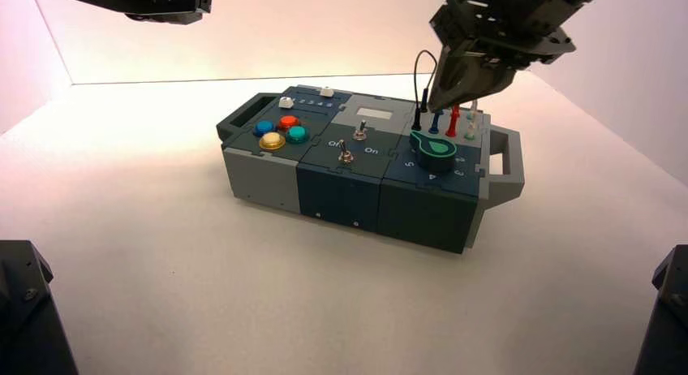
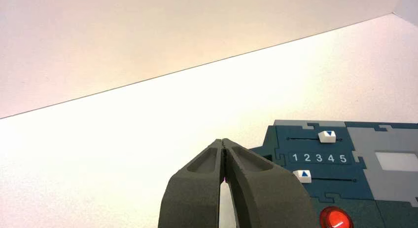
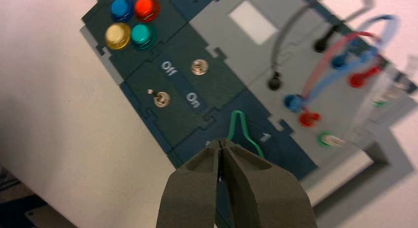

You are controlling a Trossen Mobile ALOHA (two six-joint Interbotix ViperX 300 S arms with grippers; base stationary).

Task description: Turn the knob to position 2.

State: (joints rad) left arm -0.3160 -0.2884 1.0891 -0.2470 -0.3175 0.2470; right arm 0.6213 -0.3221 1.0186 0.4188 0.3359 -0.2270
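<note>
Nearest the camera, the knob (image 1: 436,145) sits on the dark blue right-end module of the box (image 1: 268,174), just in front of the plugged wires (image 1: 445,119). Its green-outlined teardrop pointer (image 3: 241,125) lies beside the printed "1" in the right wrist view; the numeral 2 (image 1: 460,161) belongs to the arc of digits around the knob's right side. The knob is judged rigid and light to turn, probably with detents; the narrow pointer end offers the best purchase, since the smooth round body could slip. Above and just behind it, the right gripper (image 3: 222,146) hangs tilted downward, jaws clenched on nothing. Farther off, the left gripper (image 2: 224,144) is parked high beyond the box's slider end, jaws likewise pressed together.
</note>
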